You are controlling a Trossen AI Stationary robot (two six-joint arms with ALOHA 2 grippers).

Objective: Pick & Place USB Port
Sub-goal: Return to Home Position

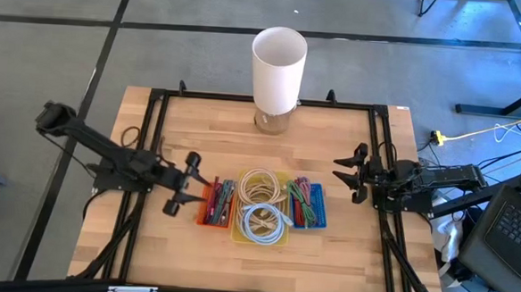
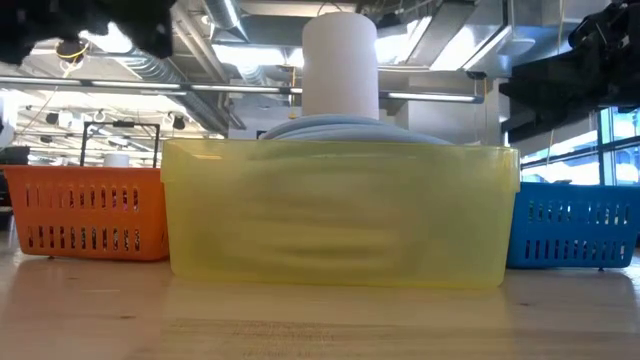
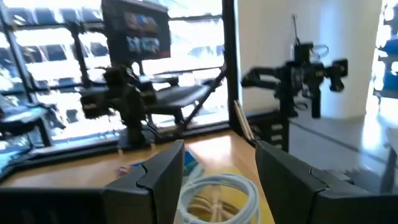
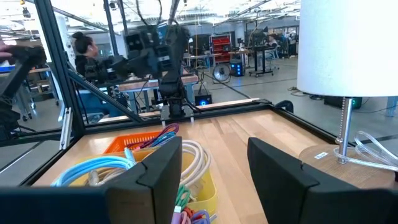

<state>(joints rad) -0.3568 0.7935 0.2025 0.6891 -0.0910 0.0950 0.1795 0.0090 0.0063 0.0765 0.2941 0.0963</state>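
Three bins stand in a row near the table's middle: an orange bin (image 1: 216, 204) with coloured cables, a yellow bin (image 1: 262, 210) with coiled beige and pale-blue cables, and a blue bin (image 1: 307, 204) with coloured cables. My left gripper (image 1: 187, 184) is open and empty, just left of the orange bin, raised above the table. My right gripper (image 1: 352, 173) is open and empty, to the right of the blue bin. The left wrist view looks over the yellow bin's coils (image 3: 214, 193); the right wrist view shows the cables (image 4: 155, 162) ahead.
A white lamp (image 1: 278, 68) stands at the table's far edge, middle. A black frame (image 1: 155, 114) runs round the table top. Bare wood lies in front of the bins and between them and the lamp. A person (image 4: 84, 53) shows beyond the table.
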